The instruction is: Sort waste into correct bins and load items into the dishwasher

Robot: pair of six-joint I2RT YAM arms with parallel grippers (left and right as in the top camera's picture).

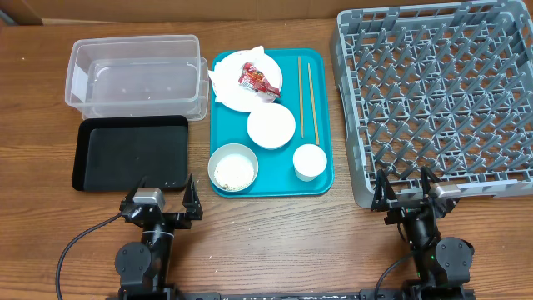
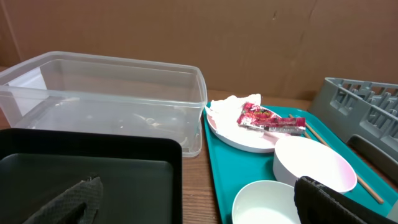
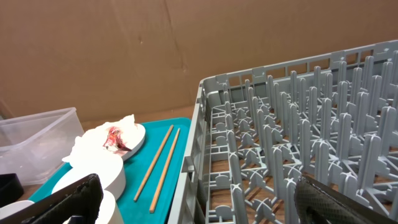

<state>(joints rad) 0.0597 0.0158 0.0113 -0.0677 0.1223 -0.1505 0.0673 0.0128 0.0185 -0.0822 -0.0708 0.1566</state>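
One teal tray (image 1: pixel 276 177) carries one plate (image 1: pixel 250 102), two bowls (image 1: pixel 271 127), one cup (image 1: pixel 309 161) and two chopsticks (image 1: pixel 301 96). On the plate lie one napkin (image 1: pixel 220 80) and one wrapper (image 1: pixel 258 79). The rice grains (image 1: pixel 235 172) in the near bowl are too small to count. At left are one tub (image 1: pixel 133 39), far, and one black tray (image 1: pixel 125 158), near. One rack (image 1: pixel 433 92) stands at right.

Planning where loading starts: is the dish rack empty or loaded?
Empty: seen from overhead, nothing rests anywhere in the dish rack.
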